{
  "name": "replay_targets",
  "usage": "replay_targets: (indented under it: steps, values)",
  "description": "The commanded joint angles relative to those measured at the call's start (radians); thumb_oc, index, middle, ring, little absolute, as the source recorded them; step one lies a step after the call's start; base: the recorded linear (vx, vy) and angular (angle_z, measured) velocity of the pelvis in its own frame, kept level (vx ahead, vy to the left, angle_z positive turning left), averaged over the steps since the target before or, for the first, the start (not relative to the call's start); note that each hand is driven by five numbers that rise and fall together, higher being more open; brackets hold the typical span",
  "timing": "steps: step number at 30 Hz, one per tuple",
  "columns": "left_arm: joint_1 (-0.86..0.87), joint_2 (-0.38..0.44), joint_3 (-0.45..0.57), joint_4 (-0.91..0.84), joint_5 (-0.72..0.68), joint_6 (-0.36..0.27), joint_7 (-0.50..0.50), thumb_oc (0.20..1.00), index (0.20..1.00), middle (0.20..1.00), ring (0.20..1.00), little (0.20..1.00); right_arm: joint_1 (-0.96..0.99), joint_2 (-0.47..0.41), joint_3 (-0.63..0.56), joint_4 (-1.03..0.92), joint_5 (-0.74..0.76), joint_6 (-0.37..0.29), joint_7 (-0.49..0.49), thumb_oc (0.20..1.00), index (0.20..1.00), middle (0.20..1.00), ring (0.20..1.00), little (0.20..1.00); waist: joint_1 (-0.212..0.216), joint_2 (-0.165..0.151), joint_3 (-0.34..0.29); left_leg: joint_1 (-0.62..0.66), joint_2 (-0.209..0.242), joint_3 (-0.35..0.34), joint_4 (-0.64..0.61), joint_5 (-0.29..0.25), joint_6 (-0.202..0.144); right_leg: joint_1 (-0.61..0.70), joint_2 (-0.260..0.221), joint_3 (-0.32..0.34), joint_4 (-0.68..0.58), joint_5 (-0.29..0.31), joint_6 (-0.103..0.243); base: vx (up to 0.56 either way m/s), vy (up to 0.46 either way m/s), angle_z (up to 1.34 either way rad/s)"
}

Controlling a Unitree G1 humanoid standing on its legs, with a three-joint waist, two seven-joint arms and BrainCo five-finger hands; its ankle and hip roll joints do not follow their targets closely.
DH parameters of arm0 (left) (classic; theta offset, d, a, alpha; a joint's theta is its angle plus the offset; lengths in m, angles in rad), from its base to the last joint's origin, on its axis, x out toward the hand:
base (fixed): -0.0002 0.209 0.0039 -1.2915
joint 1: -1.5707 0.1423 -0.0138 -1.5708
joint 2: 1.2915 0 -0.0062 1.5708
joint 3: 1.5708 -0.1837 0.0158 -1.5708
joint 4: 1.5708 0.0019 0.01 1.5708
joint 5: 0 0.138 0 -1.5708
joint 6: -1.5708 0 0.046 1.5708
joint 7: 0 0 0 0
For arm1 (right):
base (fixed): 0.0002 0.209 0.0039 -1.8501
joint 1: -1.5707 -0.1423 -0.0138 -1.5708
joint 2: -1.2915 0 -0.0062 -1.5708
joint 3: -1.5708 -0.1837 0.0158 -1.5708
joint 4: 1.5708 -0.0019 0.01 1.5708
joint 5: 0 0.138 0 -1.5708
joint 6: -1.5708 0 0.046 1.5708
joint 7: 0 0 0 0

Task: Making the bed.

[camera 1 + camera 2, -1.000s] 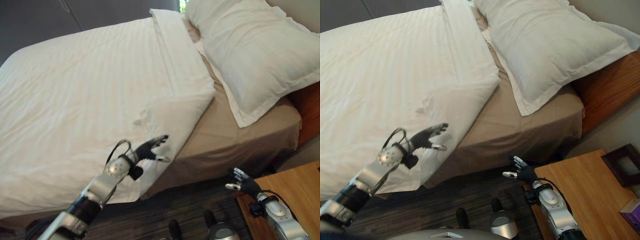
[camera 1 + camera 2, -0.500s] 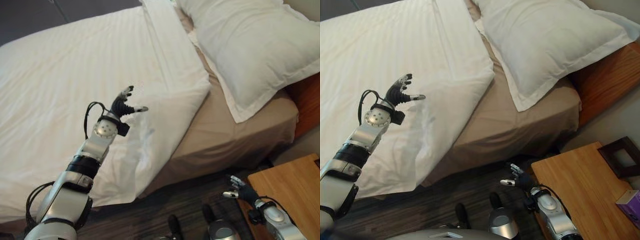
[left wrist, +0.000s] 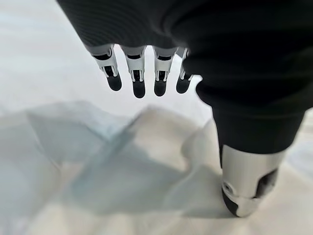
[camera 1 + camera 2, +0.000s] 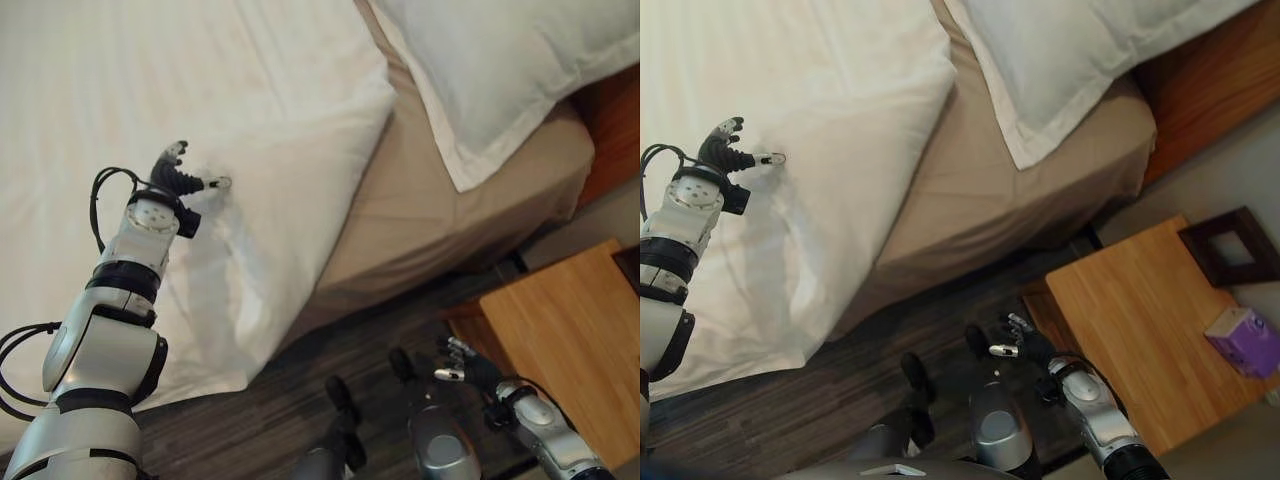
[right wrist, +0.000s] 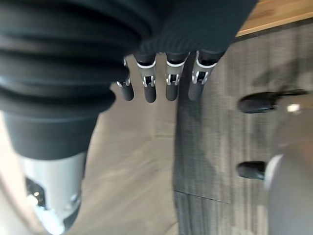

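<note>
Reaching over the white duvet (image 4: 150,90), the left hand (image 4: 176,180) sits at the left of the frame, fingers spread and relaxed, thumb tip touching or just above the cloth — grasping nothing. Its wrist view shows a raised crease of fabric just under the fingertips. The duvet covers the upper left of the frame; its folded corner (image 4: 375,105) ends near the upper middle, leaving the tan sheet (image 4: 430,230) bare beside it, and the pillow (image 4: 500,70) lies at the upper right, overhanging that sheet.

The likely trouble, as I judge it: if the hand closes on the small crease rather than a proper fold, the cloth may slip out, or a pull may bunch the duvet instead of flattening it. A sideways tug toward the mattress edge could also drag the hanging side (image 4: 240,330) further down to the dark floor (image 4: 300,400).

The right hand (image 4: 458,365) hangs low at the lower right, fingers loose and empty, close to the corner of the wooden nightstand (image 4: 560,330) — a swing upward from there could clip it. Open room lies across the duvet toward the upper left; the strip of floor between bed and nightstand is tight.
</note>
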Motion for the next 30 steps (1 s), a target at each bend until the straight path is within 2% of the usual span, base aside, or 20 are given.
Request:
replay_targets:
  steps: [1, 4, 9, 18, 22, 23, 24, 30]
  values:
    - [-0.090, 0.021, 0.001, 0.072, 0.031, -0.040, 0.003, 1.000, 1.000, 1.000, 1.000, 1.000, 0.001, -0.049, -0.003, -0.016, 0.041, -0.043, -0.017, 1.000, 1.000, 1.000, 1.000, 1.000, 0.002, -0.006, -0.047, 0.050, 0.035, -0.014, 0.007, 0.031, -0.079, -0.055, -0.036, -0.030, 0.093, 0.000, 0.073, 0.00, 0.002, -0.20]
    - [-0.093, -0.014, 0.016, 0.052, -0.016, -0.052, 0.005, 1.000, 1.000, 1.000, 1.000, 1.000, -0.007, -0.065, 0.004, -0.030, 0.051, -0.054, -0.020, 1.000, 1.000, 1.000, 1.000, 1.000, -0.017, 0.023, -0.028, 0.037, 0.031, -0.009, 0.007, 0.031, -0.082, -0.070, -0.041, -0.018, 0.089, 0.003, 0.072, 0.01, 0.031, -0.07]
    - [-0.124, -0.086, -0.031, -0.036, -0.038, -0.084, 0.008, 1.000, 1.000, 1.000, 1.000, 1.000, -0.015, -0.071, 0.028, -0.038, 0.035, -0.060, -0.018, 1.000, 1.000, 1.000, 1.000, 1.000, -0.032, 0.046, -0.027, 0.052, 0.032, -0.007, 0.007, 0.026, -0.086, -0.057, -0.039, -0.012, 0.087, -0.005, 0.069, 0.03, -0.010, 0.00]
    - [-0.119, -0.143, -0.058, -0.166, -0.065, -0.114, 0.022, 1.000, 1.000, 1.000, 1.000, 1.000, -0.002, -0.077, 0.025, -0.020, 0.002, -0.065, -0.028, 1.000, 1.000, 1.000, 1.000, 1.000, -0.037, 0.056, -0.029, 0.070, 0.034, -0.008, 0.007, 0.021, -0.087, -0.038, -0.038, -0.019, 0.075, -0.010, 0.066, 0.01, -0.011, 0.01]
    - [-0.093, -0.161, -0.053, -0.166, -0.065, -0.105, 0.017, 1.000, 1.000, 1.000, 1.000, 1.000, 0.005, -0.078, 0.023, -0.018, -0.006, -0.062, -0.029, 1.000, 1.000, 1.000, 1.000, 1.000, -0.036, 0.057, -0.023, 0.069, 0.035, -0.011, 0.007, 0.025, -0.089, -0.035, -0.037, -0.025, 0.070, -0.007, 0.063, 0.00, 0.000, 0.00]
    - [-0.084, -0.163, -0.052, -0.168, -0.060, -0.102, 0.012, 0.507, 0.507, 0.507, 0.507, 0.507, 0.007, -0.077, 0.022, -0.016, -0.006, -0.060, -0.029, 1.000, 1.000, 1.000, 1.000, 1.000, -0.035, 0.057, -0.020, 0.068, 0.035, -0.012, 0.007, 0.026, -0.089, -0.034, -0.037, -0.025, 0.069, -0.007, 0.062, 0.00, 0.000, 0.00]
    - [-0.078, -0.165, -0.055, -0.166, -0.051, -0.100, 0.009, 0.200, 0.200, 0.200, 0.200, 0.200, 0.007, -0.076, 0.023, -0.012, -0.004, -0.060, -0.029, 1.000, 1.000, 1.000, 1.000, 1.000, -0.036, 0.057, -0.016, 0.073, 0.035, -0.014, 0.007, 0.024, -0.088, -0.028, -0.037, -0.027, 0.070, -0.011, 0.062, 0.00, 0.000, 0.00]
    - [-0.025, -0.180, -0.056, -0.159, -0.009, -0.079, -0.028, 0.200, 0.200, 0.200, 0.200, 0.200, 0.010, -0.074, 0.023, -0.005, -0.007, -0.054, -0.022, 1.000, 1.000, 1.000, 1.000, 1.000, -0.034, 0.059, -0.003, 0.073, 0.035, -0.013, 0.007, 0.027, -0.088, -0.029, -0.034, -0.026, 0.070, -0.009, 0.059, 0.00, 0.000, 0.00]
